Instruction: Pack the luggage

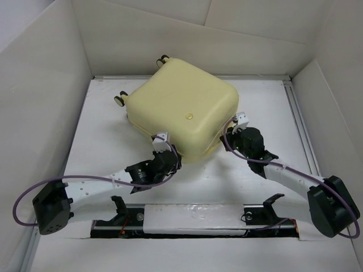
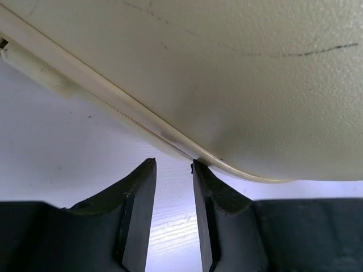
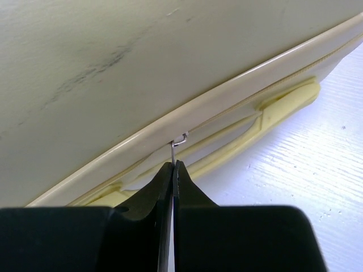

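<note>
White walls around a white tabletop (image 1: 266,107): the pale yellow hard-shell suitcase with rounded corners (image 1: 181,107) lies flat and shut at its middle.
The right pincer (image 3: 173,165) is pinched tight on the thin metal zipper pull (image 3: 180,139) at the side seam. The left pincer (image 2: 173,164), slightly parted and empty, sits at the near corner rim. Best drawn along the seam, not outward, with the left bracing the shell against sliding.

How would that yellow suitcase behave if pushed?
The suitcase probably stays stiff: its shell looks hard and smooth. Lying flat, with its wheels off to the side, it would likely slide rather than roll. It is broad and low, so tipping seems unlikely.
</note>
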Tool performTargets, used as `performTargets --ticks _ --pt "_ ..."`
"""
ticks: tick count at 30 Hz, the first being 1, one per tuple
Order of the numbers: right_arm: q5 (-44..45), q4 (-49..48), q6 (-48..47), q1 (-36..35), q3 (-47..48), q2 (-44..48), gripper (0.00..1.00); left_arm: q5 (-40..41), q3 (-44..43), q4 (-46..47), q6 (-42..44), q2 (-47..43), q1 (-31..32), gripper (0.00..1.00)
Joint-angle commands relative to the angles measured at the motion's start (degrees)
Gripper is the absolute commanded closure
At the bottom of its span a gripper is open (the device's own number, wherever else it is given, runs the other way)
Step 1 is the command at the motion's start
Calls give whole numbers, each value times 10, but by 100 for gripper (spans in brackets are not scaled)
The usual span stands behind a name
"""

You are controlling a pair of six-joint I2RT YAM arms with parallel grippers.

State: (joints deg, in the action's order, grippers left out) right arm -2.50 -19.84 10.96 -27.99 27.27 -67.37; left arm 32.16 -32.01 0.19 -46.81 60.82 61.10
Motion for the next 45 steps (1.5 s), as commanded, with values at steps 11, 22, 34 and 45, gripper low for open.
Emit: performTargets --ticks 11,22,34,45 --pt "112 49 157 -270 -33 124 100 -34 -56 158 5 53 -24 72" --pt "170 54 223 -450 43 36 100 -125 -90 222 -14 107 -29 73" --pt "304 92 275 -465 13 98 100 -177 -110 182 -19 9 -29 41" --pt "292 136 275 -465 24 103 100 -224 -145 10 6 -90 -277 0"
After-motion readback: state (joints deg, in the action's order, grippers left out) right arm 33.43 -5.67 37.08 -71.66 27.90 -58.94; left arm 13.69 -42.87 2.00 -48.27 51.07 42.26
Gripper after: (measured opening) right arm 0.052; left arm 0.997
